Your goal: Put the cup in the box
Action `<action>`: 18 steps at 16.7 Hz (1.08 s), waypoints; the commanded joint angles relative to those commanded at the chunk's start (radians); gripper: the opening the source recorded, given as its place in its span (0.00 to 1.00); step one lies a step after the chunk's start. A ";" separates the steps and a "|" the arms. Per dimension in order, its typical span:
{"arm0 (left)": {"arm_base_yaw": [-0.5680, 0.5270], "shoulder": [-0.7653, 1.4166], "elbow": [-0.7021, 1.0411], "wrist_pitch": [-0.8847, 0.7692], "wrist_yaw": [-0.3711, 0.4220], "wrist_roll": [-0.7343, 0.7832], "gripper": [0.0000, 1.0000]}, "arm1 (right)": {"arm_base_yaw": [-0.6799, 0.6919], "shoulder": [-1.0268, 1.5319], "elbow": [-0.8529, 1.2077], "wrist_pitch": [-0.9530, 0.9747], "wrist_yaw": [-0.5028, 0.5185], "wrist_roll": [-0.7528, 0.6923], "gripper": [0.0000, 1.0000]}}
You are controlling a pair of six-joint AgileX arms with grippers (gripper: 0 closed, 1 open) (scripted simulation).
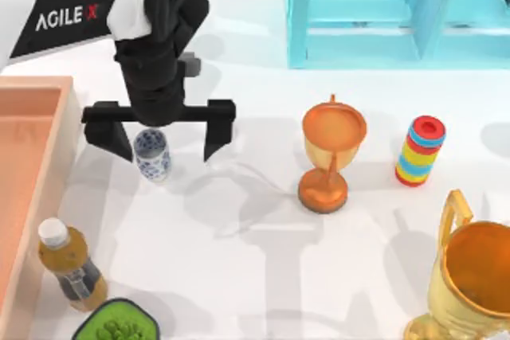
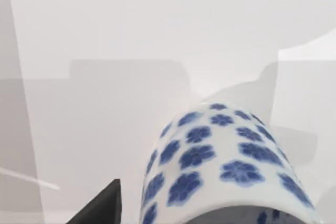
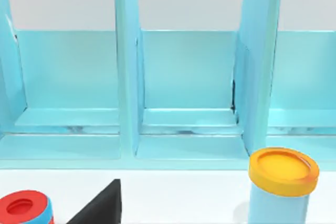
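Overhead first: my left gripper [image 1: 167, 142] hangs over the table [image 1: 255, 276] with its fingers spread wide, and the cup [image 1: 151, 154] stands upright between them, close to the finger on the box's side, the other finger well clear. Whether that near finger touches it I cannot tell. Box [image 1: 32, 165] lies at the table's left edge, cup outside it. Also listed: orange goblet trophy [image 1: 331, 153] at centre, striped ring stack [image 1: 420, 150] to its right, gold trophy [image 1: 466, 284] at lower right, tea bottle [image 1: 70, 264] and green plant pot [image 1: 118, 326] at lower left, turquoise cabinet [image 1: 382, 9] at the back.

Left wrist: cup [image 2: 226, 166] close up, blue flowers on white, one dark fingertip [image 2: 102, 208] beside it.

Right wrist: cabinet [image 3: 168, 87] compartments, yellow-lidded blue cylinder [image 3: 281, 187], ring stack [image 3: 23, 208], one dark fingertip [image 3: 102, 208]; that gripper's finger spread I cannot tell.
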 joint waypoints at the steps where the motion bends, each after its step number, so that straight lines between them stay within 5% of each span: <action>1: 0.000 0.000 0.000 0.000 0.000 0.000 1.00 | 0.000 0.000 0.000 0.000 0.000 0.000 1.00; 2: 0.000 0.000 0.000 0.000 0.000 0.000 1.00 | 0.000 0.000 0.000 0.000 0.000 0.000 1.00; 15: 0.000 0.000 0.000 0.000 0.000 0.000 0.02 | 0.000 0.000 0.000 0.000 0.000 0.000 1.00; 18: 0.000 0.000 0.000 0.000 0.000 0.000 0.00 | 0.000 0.000 0.000 0.000 0.000 0.000 1.00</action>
